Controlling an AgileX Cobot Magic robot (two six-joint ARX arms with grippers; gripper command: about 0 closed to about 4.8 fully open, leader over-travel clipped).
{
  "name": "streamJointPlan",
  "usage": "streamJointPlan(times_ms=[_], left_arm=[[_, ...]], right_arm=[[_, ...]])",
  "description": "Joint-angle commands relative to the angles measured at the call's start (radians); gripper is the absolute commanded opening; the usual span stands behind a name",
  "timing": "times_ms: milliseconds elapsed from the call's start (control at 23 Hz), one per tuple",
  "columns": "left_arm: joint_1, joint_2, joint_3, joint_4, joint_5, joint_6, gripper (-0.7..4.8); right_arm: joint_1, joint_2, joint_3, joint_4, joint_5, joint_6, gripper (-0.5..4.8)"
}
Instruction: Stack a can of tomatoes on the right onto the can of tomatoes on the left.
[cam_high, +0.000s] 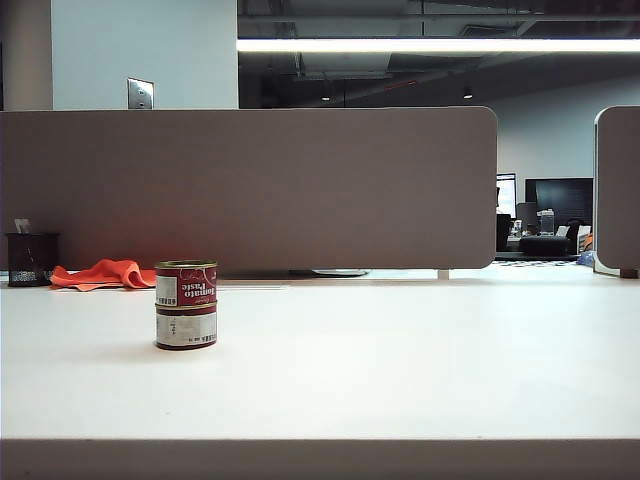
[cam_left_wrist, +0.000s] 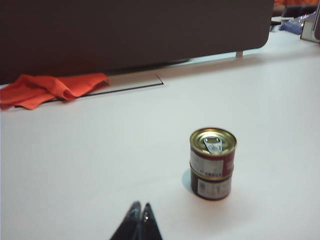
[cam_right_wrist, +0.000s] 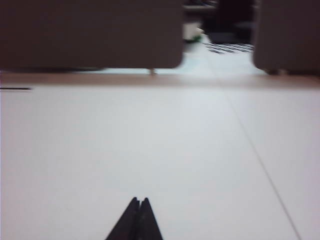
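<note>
On smooth table (cam_high: 400, 360), stacked cylindrical cans (cam_high: 186, 305)

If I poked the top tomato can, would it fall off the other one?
Probably not from a light poke: the top tomato can is short and wide and sits squarely on the bottom can. A harder shove might slide it, since metal rims look smooth. If it dropped on its side, it could roll across the flat table. Both grippers are shut, away from it.
</note>
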Motion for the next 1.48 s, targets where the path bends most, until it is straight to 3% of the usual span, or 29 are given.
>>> streamJointPlan(times_ms=[44, 653, 1481], left_arm=[[0.034, -0.006, 0.004, 0.014, 0.006, 0.000, -0.05], [0.262, -0.027, 0.003, 0.016, 0.004, 0.000, -0.05], [0.268, -0.027, 0.003, 0.015, 0.005, 0.000, -0.05]], right_arm=[[0.001, -0.002, -0.006, 0.124, -0.058, 0.003, -0.05], [0.000, -0.002, -0.006, 0.180, -0.059, 0.003, -0.05], [0.000, -0.002, -0.006, 0.179, -0.059, 0.003, -0.05]])
